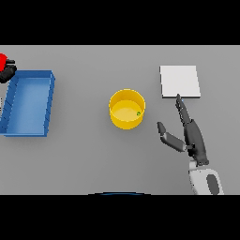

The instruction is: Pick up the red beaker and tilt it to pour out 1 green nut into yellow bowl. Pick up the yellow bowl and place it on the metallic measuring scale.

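Bowl (127, 108): yellow, round, smooth plain walls, upright w/ open mouth up; mid-table, between blue bin and white plate. No long axis, being round.
Nut (138, 113): tiny green speck inside bowl, at floor's right side, close to the wall. Shape too small to tell.
Scale (180, 81): flat square plate, pale grey-white, matte look; lies flat on table, upper right of bowl, well apart from it. Edges roughly parallel to table edges, slightly skewed.
Beaker (3, 60): red, only a rounded bit shows at far left edge; tilt and axis – can't tell.
Left hand (8, 71): dark, at far left edge just above bin's upper left corner, right under the red beaker and touching it; seems wrapped on it but fingers mostly cut off, so grip – can't tell for sure.
Bin (50, 101): blue rectangular tray w/ raised walls, long axis running near-far, left side of table.
Right hand (193, 136): dark, on white-grey forearm coming from lower right; palm facing left, fingers straight and together, pointing up-left toward scale, tips at plate's near edge. Thumb spread wide to the left, apart from fingers; holds nothing. Right of bowl, not touching.
Table (89, 154): flat grey, uniform surface.
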`<action>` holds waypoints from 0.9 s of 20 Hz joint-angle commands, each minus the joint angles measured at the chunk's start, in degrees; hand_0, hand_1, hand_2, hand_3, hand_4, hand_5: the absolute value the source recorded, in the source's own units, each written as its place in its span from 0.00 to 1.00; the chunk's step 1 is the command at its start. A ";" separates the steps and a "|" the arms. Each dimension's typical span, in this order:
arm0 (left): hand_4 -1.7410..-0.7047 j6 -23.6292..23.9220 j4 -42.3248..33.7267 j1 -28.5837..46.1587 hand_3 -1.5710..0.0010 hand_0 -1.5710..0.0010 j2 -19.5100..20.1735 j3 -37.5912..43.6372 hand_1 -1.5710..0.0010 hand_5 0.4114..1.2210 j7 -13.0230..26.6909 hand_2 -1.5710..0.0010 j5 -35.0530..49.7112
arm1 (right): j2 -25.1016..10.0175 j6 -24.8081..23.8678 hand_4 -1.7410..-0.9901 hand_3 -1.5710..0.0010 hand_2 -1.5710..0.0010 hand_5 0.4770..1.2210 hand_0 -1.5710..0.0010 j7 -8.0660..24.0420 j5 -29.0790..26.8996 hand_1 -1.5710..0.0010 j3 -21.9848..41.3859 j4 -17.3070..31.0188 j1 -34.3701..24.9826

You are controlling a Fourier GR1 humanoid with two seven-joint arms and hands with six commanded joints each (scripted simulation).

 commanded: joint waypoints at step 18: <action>0.92 -12.17 -15.92 8.98 0.94 0.94 3.39 -4.58 0.94 0.27 7.83 0.94 2.86 | -0.46 -0.93 0.78 1.00 1.00 0.24 1.00 0.82 1.31 1.00 -0.17 0.83 -1.10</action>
